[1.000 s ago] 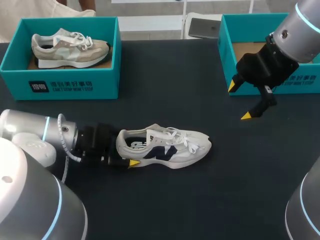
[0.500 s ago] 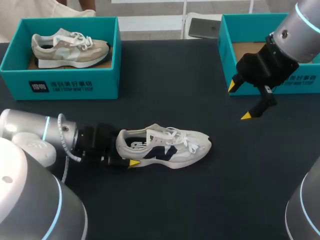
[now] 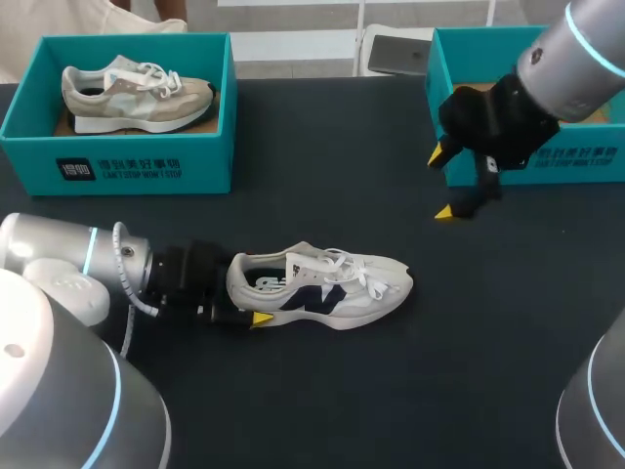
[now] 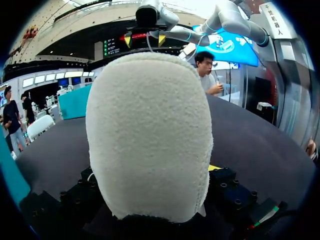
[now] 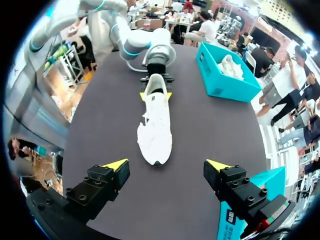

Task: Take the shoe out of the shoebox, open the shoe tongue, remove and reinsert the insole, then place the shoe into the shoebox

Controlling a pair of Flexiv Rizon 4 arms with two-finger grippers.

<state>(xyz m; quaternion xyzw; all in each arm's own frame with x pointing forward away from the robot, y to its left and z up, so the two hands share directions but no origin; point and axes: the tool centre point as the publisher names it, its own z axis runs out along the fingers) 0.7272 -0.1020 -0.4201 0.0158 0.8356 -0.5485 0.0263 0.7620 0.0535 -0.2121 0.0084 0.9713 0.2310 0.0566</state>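
The shoe (image 3: 322,285) lies on the table (image 3: 322,401), forward of centre, toe to my right. My left gripper (image 3: 252,295) sits at its heel, a finger against each side. The left shoebox (image 3: 146,168) stands rear left, a second shoe (image 3: 137,93) inside it. The right shoebox (image 3: 576,161) stands rear right. My right gripper (image 3: 440,184) hangs just before that box's near left corner, fingers spread, well apart from the shoe.

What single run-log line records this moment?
left gripper: shut on shoe heel | right gripper: open, above table near right shoebox | shoe: on table

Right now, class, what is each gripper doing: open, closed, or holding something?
Left gripper: closed on the white sneaker, at its heel.
Right gripper: open, empty.
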